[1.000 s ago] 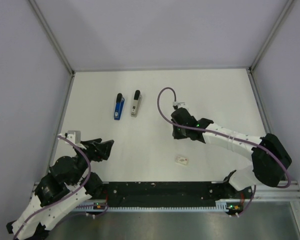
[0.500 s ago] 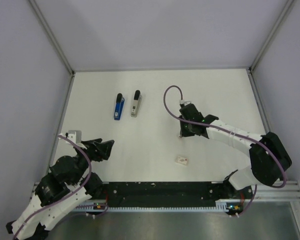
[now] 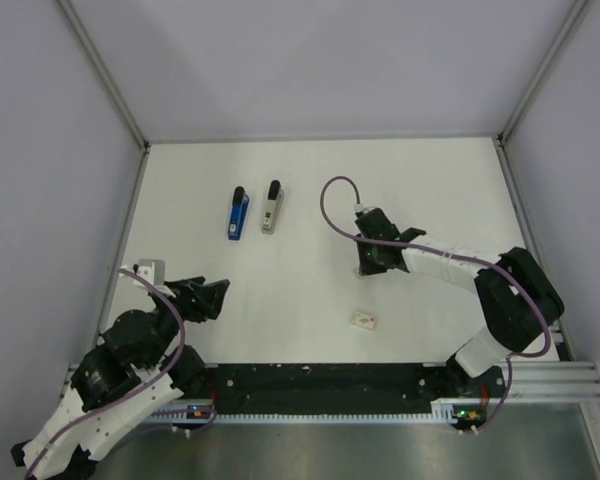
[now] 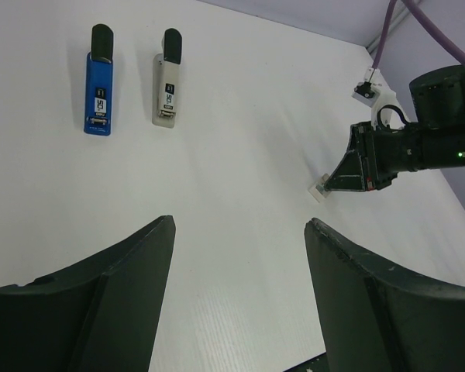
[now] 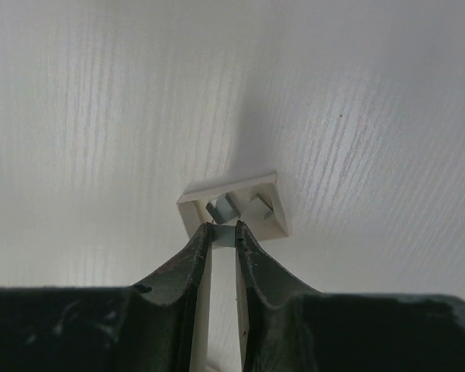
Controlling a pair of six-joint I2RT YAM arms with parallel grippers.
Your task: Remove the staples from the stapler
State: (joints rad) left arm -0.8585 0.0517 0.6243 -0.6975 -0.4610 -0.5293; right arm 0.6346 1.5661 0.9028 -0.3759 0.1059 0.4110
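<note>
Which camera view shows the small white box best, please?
The right wrist view: the small white box sits close, open, with staples inside. The top external view shows a tiny speck; the left wrist view, a sliver beside the right pincer.

Laboratory test cell: a white table (image 3: pixel 310 290) is enclosed by plain pale walls (image 3: pixel 320 60) and metal posts (image 3: pixel 102 72), and edged by a black mounting rail (image 3: pixel 320 383).

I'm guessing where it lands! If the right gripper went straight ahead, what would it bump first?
Probably the small white box, right in front of the right gripper, whose tips pinch a grey metal bit at its near rim. How close is hard to judge.
</note>
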